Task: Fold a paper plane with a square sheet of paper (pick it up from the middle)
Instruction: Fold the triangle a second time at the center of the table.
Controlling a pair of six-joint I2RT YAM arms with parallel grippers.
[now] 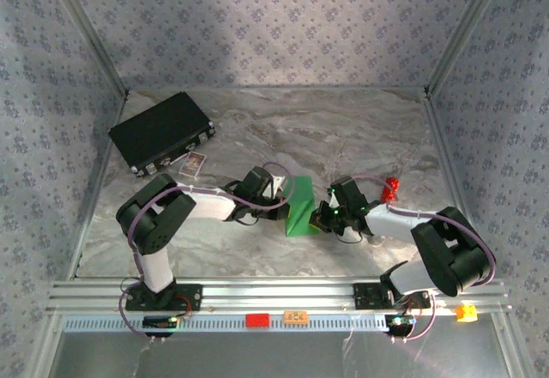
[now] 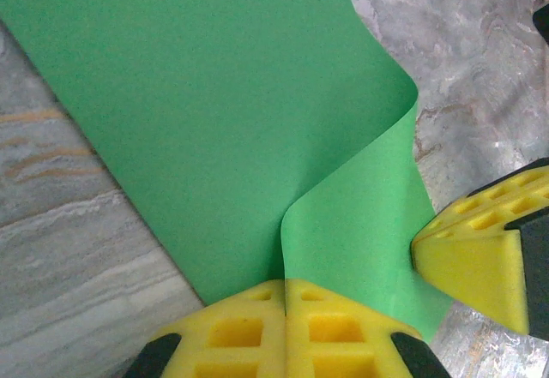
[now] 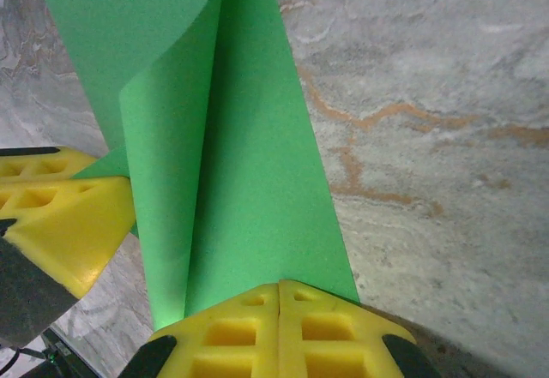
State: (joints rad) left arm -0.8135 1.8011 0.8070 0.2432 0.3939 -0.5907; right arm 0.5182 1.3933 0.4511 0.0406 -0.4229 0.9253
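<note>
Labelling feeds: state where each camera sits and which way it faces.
Top external: above and behind the bases, looking down on the marble table; both arms meet at the green paper.
Left wrist: on the left arm, looking along its shut jaws at the paper; other arm's yellow pad at right.
Right wrist: on the right arm, looking along its shut jaws; other arm's pad at left.
Shared: the wrist views show the same paper.

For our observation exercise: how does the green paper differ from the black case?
The green paper is thin and curled over; the black case is boxy and lies flat. The left gripper and right gripper pinch the paper; the case sits untouched. The paper is in the middle; the case is at the far left. Both are straight-edged.
</note>
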